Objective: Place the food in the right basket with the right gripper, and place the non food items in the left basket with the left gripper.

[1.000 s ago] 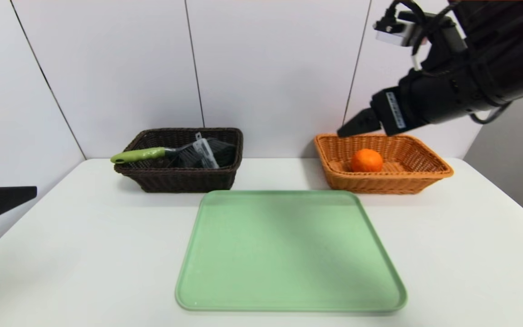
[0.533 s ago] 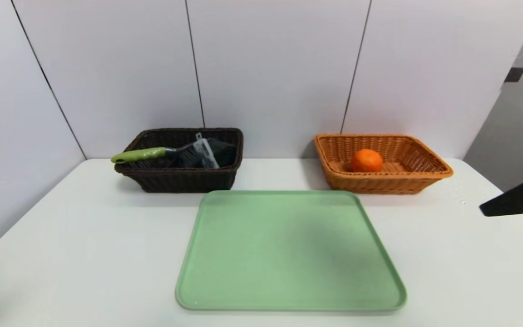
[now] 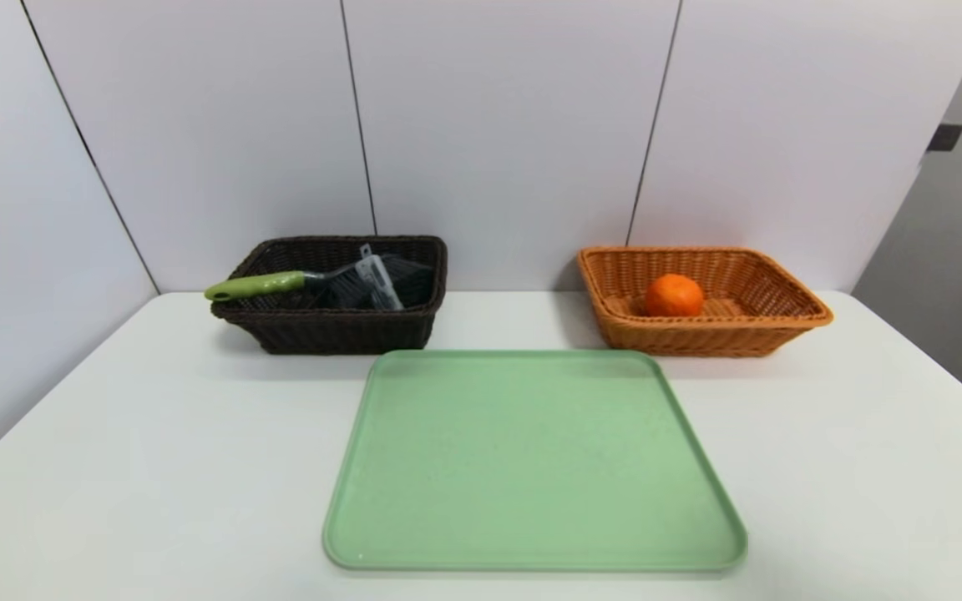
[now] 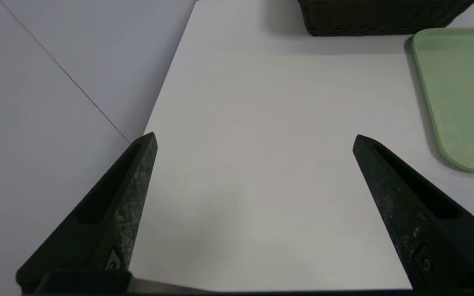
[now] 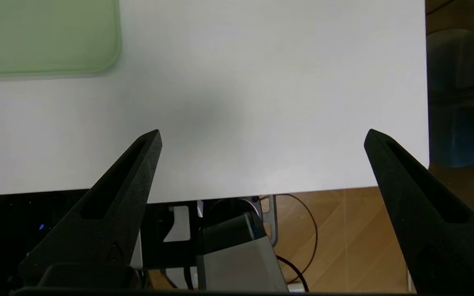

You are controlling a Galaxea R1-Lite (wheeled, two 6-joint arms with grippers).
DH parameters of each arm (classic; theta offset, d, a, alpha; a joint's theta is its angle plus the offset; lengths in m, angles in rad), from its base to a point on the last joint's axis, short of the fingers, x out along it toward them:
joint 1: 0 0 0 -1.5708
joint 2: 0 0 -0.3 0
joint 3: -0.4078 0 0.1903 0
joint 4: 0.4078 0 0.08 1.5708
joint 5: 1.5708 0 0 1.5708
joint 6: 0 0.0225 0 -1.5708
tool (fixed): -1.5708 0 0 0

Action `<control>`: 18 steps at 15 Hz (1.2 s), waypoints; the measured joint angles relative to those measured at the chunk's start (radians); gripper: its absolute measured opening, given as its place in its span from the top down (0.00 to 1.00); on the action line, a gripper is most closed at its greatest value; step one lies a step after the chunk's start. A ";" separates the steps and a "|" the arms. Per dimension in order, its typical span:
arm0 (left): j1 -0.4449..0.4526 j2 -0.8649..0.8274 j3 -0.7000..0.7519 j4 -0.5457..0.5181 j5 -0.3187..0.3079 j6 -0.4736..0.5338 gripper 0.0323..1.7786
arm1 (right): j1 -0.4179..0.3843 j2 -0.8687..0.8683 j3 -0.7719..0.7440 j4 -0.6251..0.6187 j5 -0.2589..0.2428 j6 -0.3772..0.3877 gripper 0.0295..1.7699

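Two baskets at the back of the white table. Dark basket, left side: holds a brush-like item with a green handle, handle resting over the rim and sticking out past it, plus a clear-and-grey piece by its dark end; exact type unclear. Orange-brown basket, right side: round orange fruit sits inside. Green tray lies flat in front, between the two. Left gripper: fingers wide apart, nothing between them, above the table's left part. Right gripper: fingers wide apart, nothing held, above the table's near right part.
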 joint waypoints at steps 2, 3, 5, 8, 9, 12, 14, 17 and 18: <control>0.005 -0.101 0.040 0.053 -0.009 0.000 0.05 | -0.043 -0.149 0.130 -0.051 -0.001 -0.010 0.04; 0.018 -0.153 0.065 0.073 -0.011 0.001 0.05 | -0.062 -0.225 0.193 -0.076 -0.001 -0.023 0.04; 0.038 -0.251 0.114 0.087 -0.023 0.003 0.05 | -0.090 -0.389 0.320 -0.133 0.001 -0.070 0.04; 0.048 -0.365 0.183 0.090 -0.060 0.001 0.05 | -0.114 -0.595 0.460 -0.227 -0.001 -0.126 0.04; 0.048 -0.389 0.197 0.085 -0.065 0.002 0.05 | -0.120 -0.633 0.479 -0.274 -0.004 -0.109 0.04; 0.049 -0.421 0.211 0.084 -0.069 0.021 0.05 | -0.132 -0.686 0.493 -0.321 -0.048 -0.097 0.04; 0.049 -0.428 0.213 0.086 -0.070 0.024 0.05 | -0.155 -0.700 0.491 -0.325 -0.051 -0.107 0.04; 0.049 -0.430 0.214 0.085 -0.069 0.026 0.05 | -0.242 -0.729 0.503 -0.333 0.003 -0.190 0.04; 0.049 -0.430 0.214 0.085 -0.068 0.024 0.05 | -0.246 -0.745 0.520 -0.357 0.029 -0.207 0.04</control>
